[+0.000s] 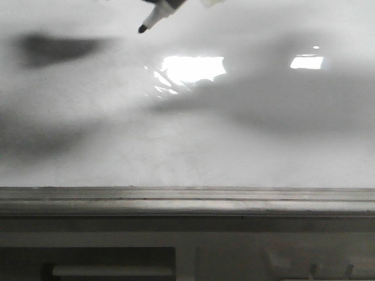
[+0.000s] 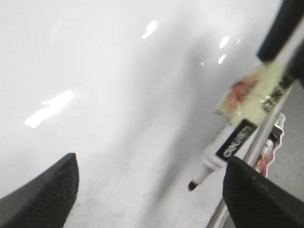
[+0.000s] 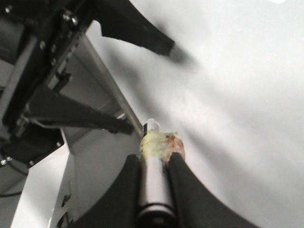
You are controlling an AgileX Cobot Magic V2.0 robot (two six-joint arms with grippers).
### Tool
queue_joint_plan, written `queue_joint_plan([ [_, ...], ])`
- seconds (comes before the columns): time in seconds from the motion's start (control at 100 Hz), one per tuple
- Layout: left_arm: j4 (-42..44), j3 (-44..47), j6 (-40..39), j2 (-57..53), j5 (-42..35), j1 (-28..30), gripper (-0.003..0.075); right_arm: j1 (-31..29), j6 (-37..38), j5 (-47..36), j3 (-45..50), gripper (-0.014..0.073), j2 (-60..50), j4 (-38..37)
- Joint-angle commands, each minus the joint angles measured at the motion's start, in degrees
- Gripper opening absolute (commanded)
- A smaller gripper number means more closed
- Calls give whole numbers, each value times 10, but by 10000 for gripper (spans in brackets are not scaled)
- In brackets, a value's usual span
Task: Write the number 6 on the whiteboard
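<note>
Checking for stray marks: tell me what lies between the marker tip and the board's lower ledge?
Only bare whiteboard with glare and shadows, in the front view; no ink below the marker.

Front camera: low, close, facing the large glossy white flat whiteboard over its grey metal ledge. Left wrist camera: looks past its black padded fingers along the board. Right wrist camera: looks down its clamped white-barrelled black-tipped marker. All three views share marker and board.

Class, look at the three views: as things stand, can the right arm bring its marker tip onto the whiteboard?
Probably yes. The right end effector is shut on the marker, whose uncapped tip points at the whiteboard. Nothing lies between tip and board; the left end effector is open and off to one side.
</note>
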Motion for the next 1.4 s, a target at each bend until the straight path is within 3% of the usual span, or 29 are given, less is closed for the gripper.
queue_joint_plan([
  [0.0, -42, -5, 1, -46, -33, 34, 574, -3, -9, -62, 25, -50, -57, 13],
  [0.17, -70, 68, 1, -132, -60, 92, 565, -3, -9, -139, 113, -49, -140, 2],
  [0.32, -108, 151, 1, -210, -130, 122, 565, -3, -9, -228, 168, -49, -187, 2],
  [0.48, -131, 211, 1, -274, -182, 140, 565, -3, -9, -284, 177, -49, -187, 0],
  [0.71, -131, 229, 1, -288, -189, 141, 565, -3, -9, -372, 177, -49, -149, 0],
  [0.89, -132, 229, 1, -288, -189, 141, 565, -3, -9, -359, 167, -49, -90, 3],
  [1.04, -132, 229, 1, -288, -189, 141, 565, -3, -9, -260, 158, -46, -56, -9],
  [1.14, -132, 229, 1, -288, -189, 141, 565, -3, 17, -211, 158, -45, -57, -77],
  [1.28, -132, 229, 1, -288, -189, 141, 565, -4, 155, -201, 158, -45, -85, -248],
  [1.39, -132, 229, 1, -288, -189, 141, 565, -10, 175, -229, 158, -46, -123, -267],
])
